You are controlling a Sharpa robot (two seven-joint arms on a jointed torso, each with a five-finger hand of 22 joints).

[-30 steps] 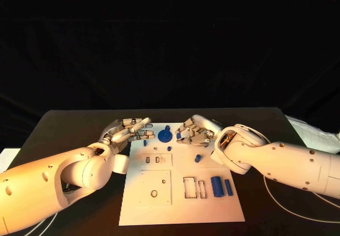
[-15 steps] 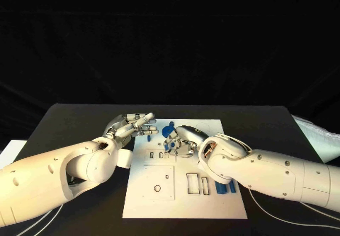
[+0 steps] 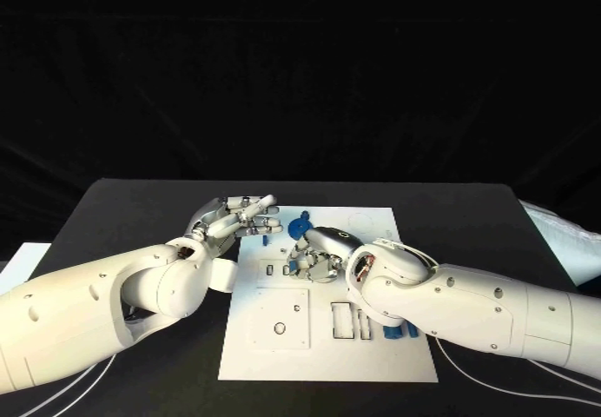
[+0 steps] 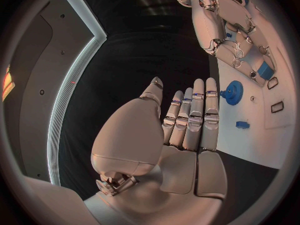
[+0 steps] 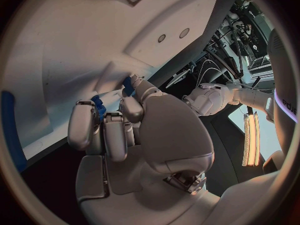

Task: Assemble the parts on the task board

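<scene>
The white task board (image 3: 328,358) lies mid-table. My right hand (image 3: 313,255) curls over the board's far half and pinches a small blue part (image 5: 98,107) in its fingertips, just above two small slots. The same blue part (image 4: 265,70) is seen under that hand in the left wrist view. A blue gear (image 3: 298,228) stands just beyond the right hand. My left hand (image 3: 238,221) hovers at the board's far left corner, fingers straight and apart, holding nothing. A small blue peg (image 4: 242,125) stands near the gear (image 4: 234,91). Blue cylinders (image 3: 399,331) peek out beneath my right forearm.
Two narrow rectangular slots (image 3: 340,320) and a square plate with an oval hole (image 3: 280,328) are on the board's near half. A white sheet (image 3: 561,239) lies at the table's right edge. Cables (image 3: 482,384) trail at the near right.
My right hand has moved left and nearer across the board, from beside the gear to over the small slots, with the blue part in its fingers. The left hand has barely moved.
</scene>
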